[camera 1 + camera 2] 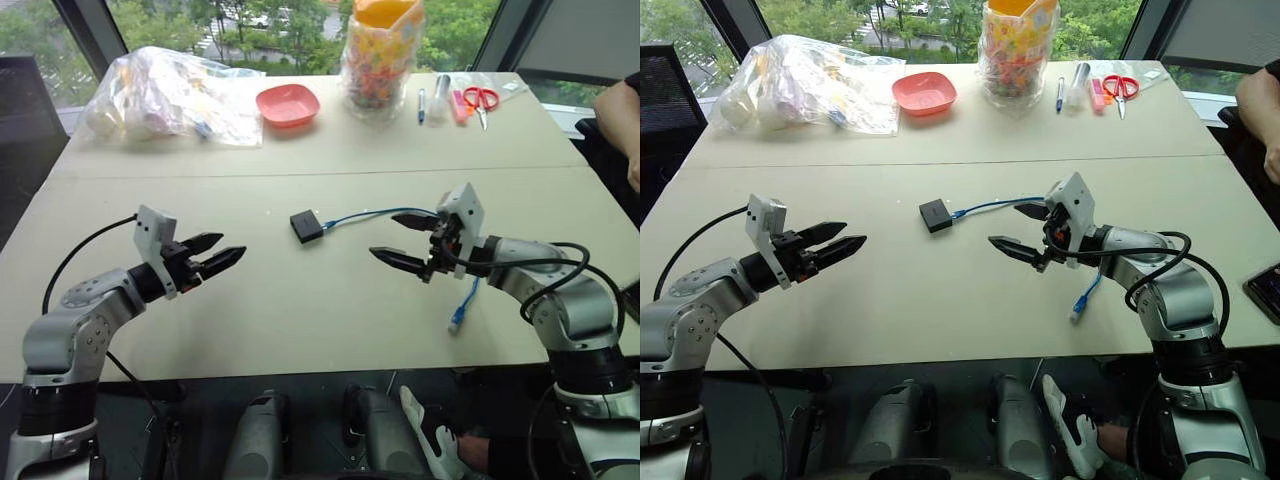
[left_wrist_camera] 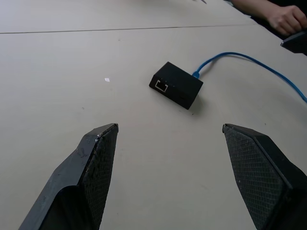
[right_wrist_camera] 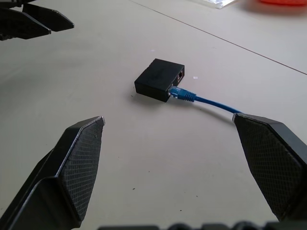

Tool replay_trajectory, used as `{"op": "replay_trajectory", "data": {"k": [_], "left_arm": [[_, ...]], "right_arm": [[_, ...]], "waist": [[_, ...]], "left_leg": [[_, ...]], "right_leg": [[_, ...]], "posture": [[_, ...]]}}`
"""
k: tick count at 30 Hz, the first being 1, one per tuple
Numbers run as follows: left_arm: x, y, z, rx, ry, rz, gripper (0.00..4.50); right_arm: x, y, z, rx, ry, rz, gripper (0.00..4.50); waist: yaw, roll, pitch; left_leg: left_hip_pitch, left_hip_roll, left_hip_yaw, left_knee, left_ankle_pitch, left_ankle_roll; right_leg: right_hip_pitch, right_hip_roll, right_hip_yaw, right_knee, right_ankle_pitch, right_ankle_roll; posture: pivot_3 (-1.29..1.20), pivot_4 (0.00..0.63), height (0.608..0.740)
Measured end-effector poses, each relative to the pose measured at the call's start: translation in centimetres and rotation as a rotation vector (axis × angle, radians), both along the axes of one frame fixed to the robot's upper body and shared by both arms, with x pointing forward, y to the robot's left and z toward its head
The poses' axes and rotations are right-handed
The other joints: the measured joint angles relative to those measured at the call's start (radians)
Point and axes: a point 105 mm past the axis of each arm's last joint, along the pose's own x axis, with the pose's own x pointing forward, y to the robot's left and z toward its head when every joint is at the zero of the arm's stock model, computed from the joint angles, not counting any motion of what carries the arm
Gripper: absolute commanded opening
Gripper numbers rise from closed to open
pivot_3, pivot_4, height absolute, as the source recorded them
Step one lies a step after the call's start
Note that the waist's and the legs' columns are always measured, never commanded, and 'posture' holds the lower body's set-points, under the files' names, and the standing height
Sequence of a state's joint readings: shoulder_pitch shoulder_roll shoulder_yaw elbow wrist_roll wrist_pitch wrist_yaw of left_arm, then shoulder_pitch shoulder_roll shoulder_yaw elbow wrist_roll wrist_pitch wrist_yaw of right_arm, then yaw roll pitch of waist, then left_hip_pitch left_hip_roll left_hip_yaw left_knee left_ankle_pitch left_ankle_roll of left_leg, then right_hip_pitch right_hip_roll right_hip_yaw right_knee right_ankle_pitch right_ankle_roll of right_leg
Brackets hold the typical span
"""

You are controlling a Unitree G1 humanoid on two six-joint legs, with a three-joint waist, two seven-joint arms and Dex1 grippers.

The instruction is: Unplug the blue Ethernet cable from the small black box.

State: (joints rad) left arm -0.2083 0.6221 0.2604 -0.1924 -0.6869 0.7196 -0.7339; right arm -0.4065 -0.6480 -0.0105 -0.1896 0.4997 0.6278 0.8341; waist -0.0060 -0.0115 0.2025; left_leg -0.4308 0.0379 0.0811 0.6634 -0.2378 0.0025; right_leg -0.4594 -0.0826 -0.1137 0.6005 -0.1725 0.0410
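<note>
The table is a broad pale surface, and the task's things sit near its middle, between the two arms. The left pincer hovers above the table with its black fingers spread and nothing between them. The right pincer hangs opposite it, jaws wide apart and likewise empty, just beside the run of the cord.

The small black box lies flat on the table, well apart from both pincers. It looks light and hard-shelled, with smooth matte sides; I judge that it will slide on the table if pulled by the cord alone, so one pincer should pinch it across its two flat side faces, clear of the sockets. The left wrist view shows an empty socket on the face turned towards that arm.

The blue Ethernet cable runs from the box towards the right arm and passes under the right pincer; its far plug lies loose near the table's front edge. The cord is thin and limp, so tugging its middle would probably only drag the box.

The plug seated in the box is the stiff part to take. It is small and may carry a latch tab, which I cannot make out.
</note>
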Motion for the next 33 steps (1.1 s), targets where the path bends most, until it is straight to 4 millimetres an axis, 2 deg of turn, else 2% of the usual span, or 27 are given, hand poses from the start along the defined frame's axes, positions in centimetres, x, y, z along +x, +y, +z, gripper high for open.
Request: {"op": "replay_trajectory", "data": {"k": [10,19,21,25,27,30,33], "left_arm": [[0.2,-0.3,0.4,-0.006,-0.015,-0.008,3.6],[2.0,-0.2,0.8,0.106,-0.064,-0.071,3.6],[2.1,0.1,0.8,0.148,-0.058,-0.113,3.6],[1.2,0.9,1.4,0.21,-0.007,-0.246,3.6],[0.9,1.4,2.3,0.225,0.012,-0.293,3.6],[0.8,1.5,3.6,0.232,-0.017,-0.311,3.6],[0.3,1.3,3.4,0.214,-0.016,-0.299,3.6]], "right_arm": [[0.1,0.0,-0.2,-0.01,-0.003,-0.006,4.5],[1.1,0.7,-0.9,-0.072,-0.012,0.04,4.5],[2.1,0.9,-0.6,-0.066,-0.013,0.054,4.5],[4.8,1.7,0.8,-0.122,-0.068,0.101,4.5],[6.3,3.1,1.0,-0.139,-0.079,0.151,4.5],[7.9,5.5,0.4,-0.161,-0.057,0.227,4.5],[8.7,6.5,-1.1,-0.202,-0.006,0.272,4.5]], "waist": [[0.013,0.0,0.0],[0.019,0.0,0.0],[0.016,0.0,0.0],[0.006,0.0,0.0],[-0.005,0.0,0.0],[-0.01,0.0,0.001],[-0.009,0.0,0.001]], "left_leg": [[0.0,0.0,0.0,0.0,0.0,0.0],[0.0,-0.002,0.001,0.0,0.0,0.0],[0.0,-0.003,0.001,0.001,0.0,0.0],[0.0,-0.002,0.002,0.0,0.0,0.0],[0.0,-0.002,0.002,0.0,0.0,0.0],[0.001,-0.002,0.002,0.0,0.001,0.0],[0.001,-0.003,0.002,0.0,0.001,0.0]], "right_leg": [[0.0,0.0,0.0,0.0,0.0,0.0],[0.0,0.0,0.0,0.0,0.0,0.0],[0.0,0.001,0.0,0.0,0.001,-0.001],[-0.002,0.002,0.0,0.002,0.001,-0.001],[-0.002,0.002,0.0,0.003,0.001,-0.001],[-0.001,0.002,0.001,0.004,0.003,0.002],[-0.002,0.001,0.001,0.006,0.003,0.003]], "posture": [[0.0,0.15,0.74],[0.0,0.15,0.74],[0.0,0.15,0.74],[0.0,0.15,0.74],[0.0,0.15,0.74],[0.0,0.15,0.74],[0.0,0.15,0.74]]}}
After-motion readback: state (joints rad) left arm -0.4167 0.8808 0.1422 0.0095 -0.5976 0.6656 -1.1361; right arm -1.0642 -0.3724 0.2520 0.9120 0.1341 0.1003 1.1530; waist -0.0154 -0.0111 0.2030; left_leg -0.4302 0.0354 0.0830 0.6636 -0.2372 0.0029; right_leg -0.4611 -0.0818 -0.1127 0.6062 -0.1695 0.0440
